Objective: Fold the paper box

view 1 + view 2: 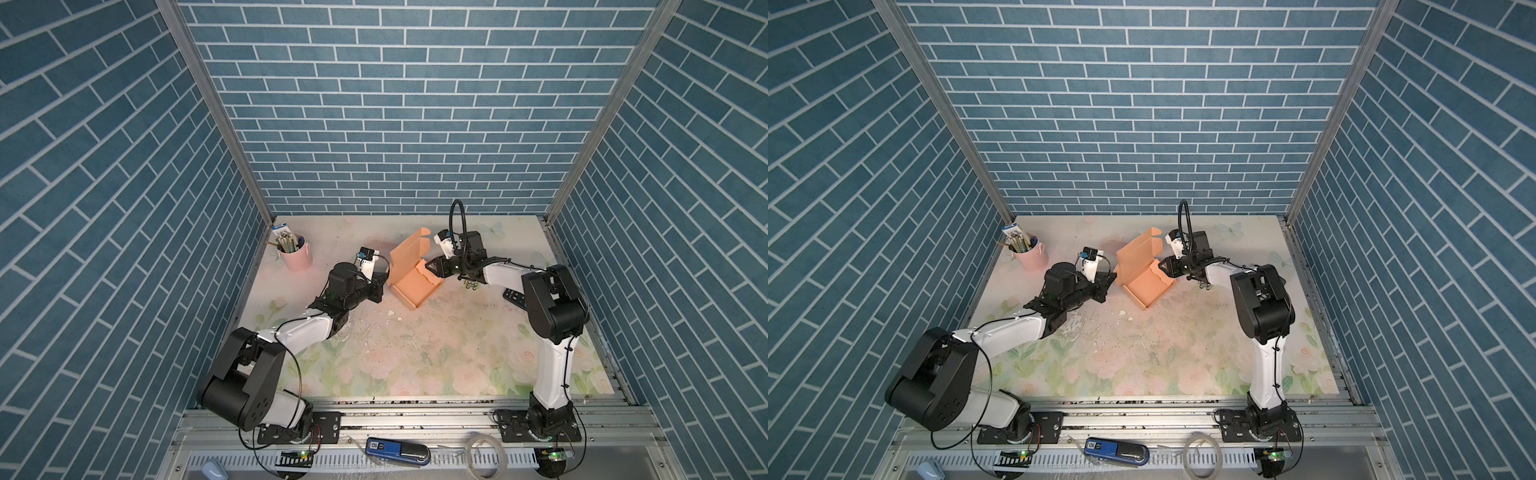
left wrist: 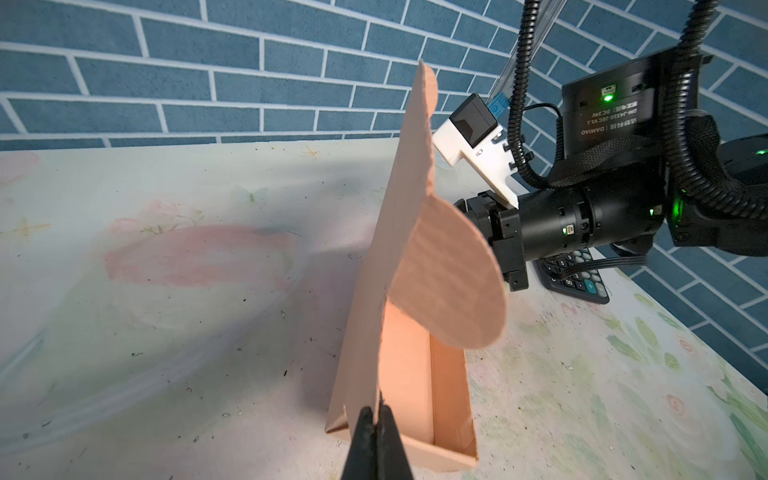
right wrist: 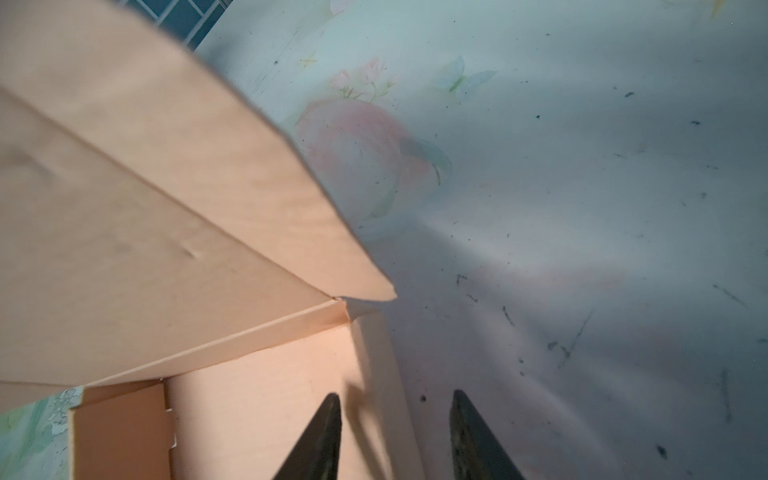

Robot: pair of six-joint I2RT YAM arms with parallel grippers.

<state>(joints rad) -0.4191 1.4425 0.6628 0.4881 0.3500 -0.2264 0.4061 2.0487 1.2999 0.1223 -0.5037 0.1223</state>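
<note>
Closest, bottom centre, our left gripper pinches the paper box by its lid; if our half-open right gripper astride its wall shoves, we risk tearing it

The tan-orange paper box, a shallow open tray with its lid upright, sits on the table.

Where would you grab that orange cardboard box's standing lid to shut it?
On the tan-orange cardboard box, likely the upright lid by its free top edge, coming from above: it is a thin, standing sheet, so that edge can be pinched across.
</note>
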